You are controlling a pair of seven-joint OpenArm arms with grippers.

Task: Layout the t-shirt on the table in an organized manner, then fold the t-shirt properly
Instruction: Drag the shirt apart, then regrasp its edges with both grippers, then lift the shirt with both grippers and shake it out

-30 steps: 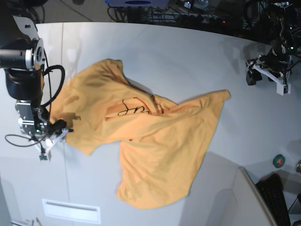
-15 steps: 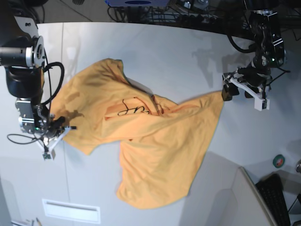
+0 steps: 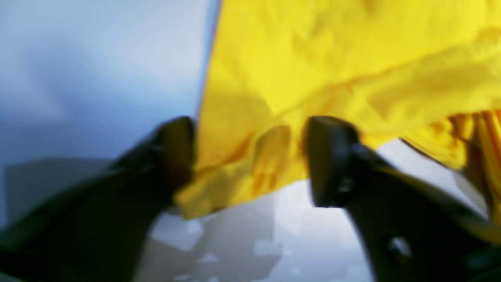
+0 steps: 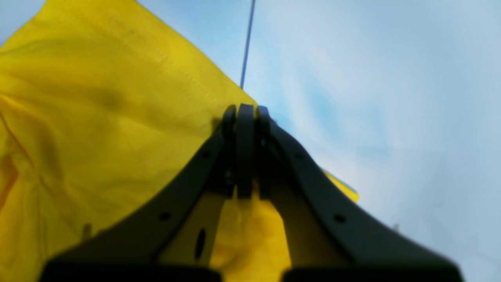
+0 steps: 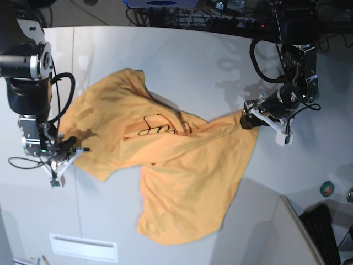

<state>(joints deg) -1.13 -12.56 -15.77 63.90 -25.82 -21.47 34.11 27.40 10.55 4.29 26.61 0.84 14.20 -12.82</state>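
Observation:
The light orange t-shirt [image 5: 165, 165] lies crumpled and twisted on the white table [image 5: 193, 61], with its black script facing up. My left gripper [image 5: 246, 120] is at the shirt's far right corner. In the left wrist view it [image 3: 250, 156] is open, with the corner of the shirt [image 3: 332, 58] between its jaws. My right gripper [image 5: 77, 150] is at the shirt's left edge. In the right wrist view it [image 4: 244, 113] is shut, with its tips on the hem of the shirt [image 4: 98, 117].
A black keyboard [image 5: 322, 232] and a green round object [image 5: 327, 189] lie at the lower right. Cables [image 5: 231, 19] run along the back edge. A white slotted plate [image 5: 83, 247] sits at the front left. A thin seam [image 4: 246, 47] crosses the table.
My left arm has moved in from the far right and down to the shirt's right corner. My right gripper has closed at the left edge.

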